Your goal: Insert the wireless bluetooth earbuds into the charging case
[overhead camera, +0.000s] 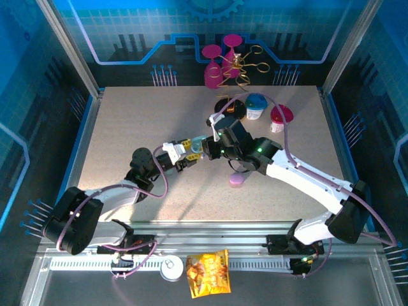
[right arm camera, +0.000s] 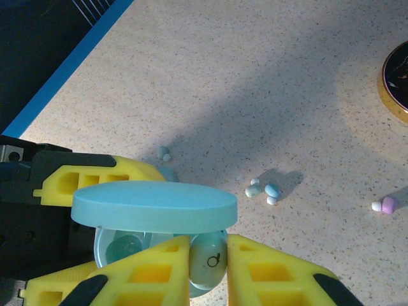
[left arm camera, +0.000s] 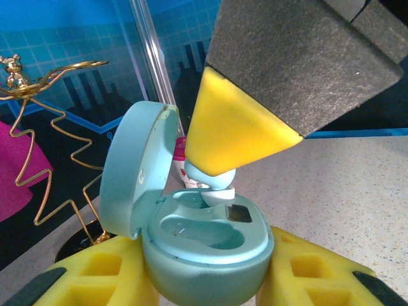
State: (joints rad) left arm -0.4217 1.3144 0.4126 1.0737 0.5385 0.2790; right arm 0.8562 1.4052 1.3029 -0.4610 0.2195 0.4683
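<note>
The speckled beige table (overhead camera: 127, 127) carried both arms, which met near its middle; the left gripper (left arm camera: 207, 280) was pressed on the base of the pale blue pill-shaped plastic charging case (left arm camera: 191, 245), holding it clear of the surface with its hinged lid (right arm camera: 153, 205) tipped open; the right gripper (right arm camera: 208, 273) was pinching one tiny pale blue pebble-like earbud (right arm camera: 208, 255) between its yellow foam fingers (right arm camera: 159, 271).

The bud hung directly under the right fingertips and just above the case's right-hand well, its long axis running roughly down toward that well; the right arm was the one placed to seat it, probably by a short straight descent while the left held steady.

The left wrist view showed the gap between bud and well from the side, which the lid partly hid in the right wrist view; the right wrist view alone showed the loose pale blue buds (right arm camera: 262, 190) and a lilac bud (right arm camera: 386, 204) lying apart on the table beyond the case.
</note>
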